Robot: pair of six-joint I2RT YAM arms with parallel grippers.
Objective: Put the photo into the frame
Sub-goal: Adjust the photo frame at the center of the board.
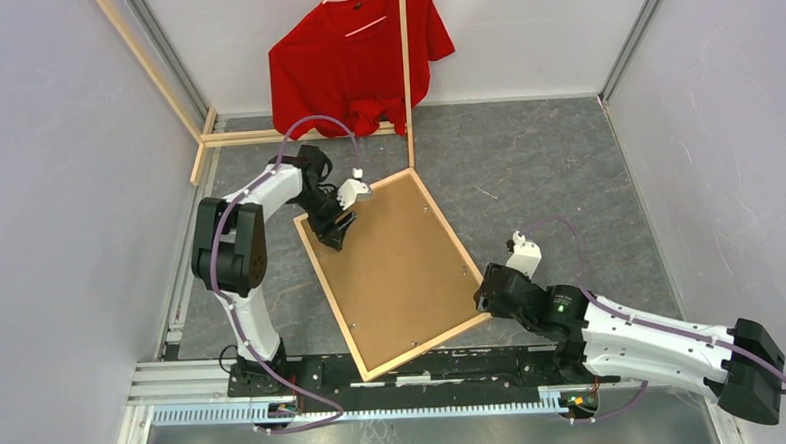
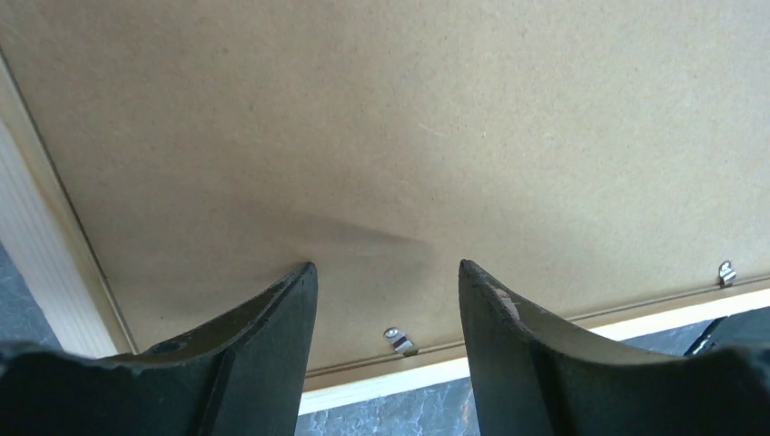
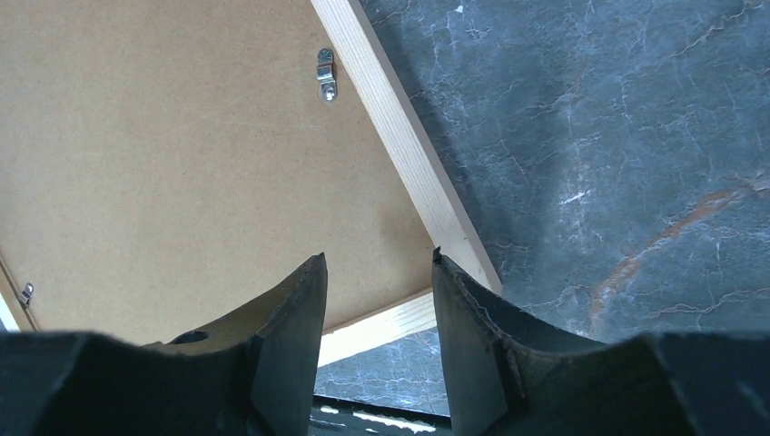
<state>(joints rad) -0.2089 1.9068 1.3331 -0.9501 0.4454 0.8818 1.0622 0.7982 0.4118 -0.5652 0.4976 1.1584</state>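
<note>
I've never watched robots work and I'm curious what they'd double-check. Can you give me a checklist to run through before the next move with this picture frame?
1. The photo is inside the frame: cannot tell. No print shows, and the brown backing board covers the back.
2. The backing board sits flat within the wood rim: ok.
3. The metal clips are turned to hold the board: cannot tell.
4. The left tool is open and holds nothing, above the board: ok.
5. The right tool is open and holds nothing, above a frame corner: ok.
6. The frame lies flat on the table: ok.
</note>
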